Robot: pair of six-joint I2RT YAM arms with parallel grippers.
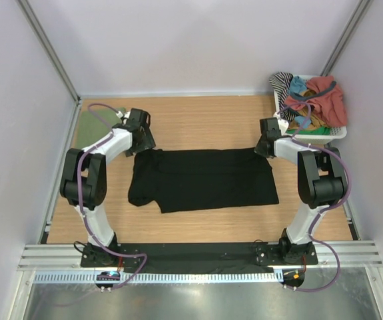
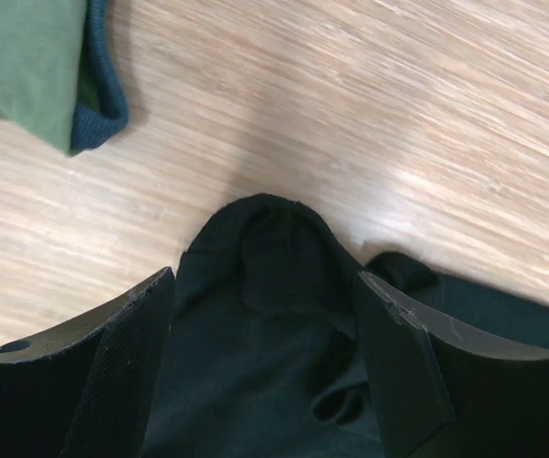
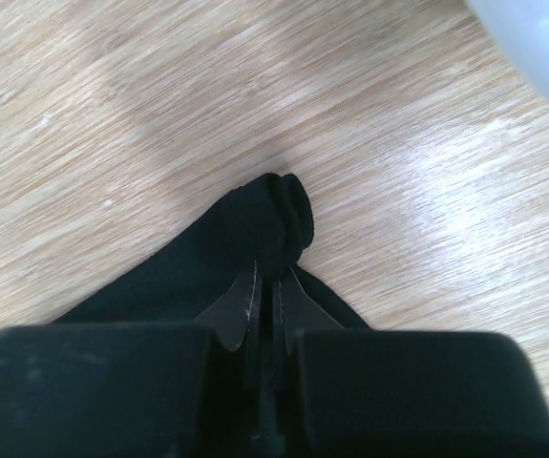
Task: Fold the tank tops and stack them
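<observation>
Where walls (image 1: 178, 47) enclose it, the wooden table (image 1: 204, 123) holds a black top (image 1: 204, 180).

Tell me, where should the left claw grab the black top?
The rounded strap end at its far left corner, from straight above. The black top lies flat on the table, so that raised fold is probably easiest to pinch, and it sits inside the open left claw. The right claw is shut on the far right corner.
</observation>
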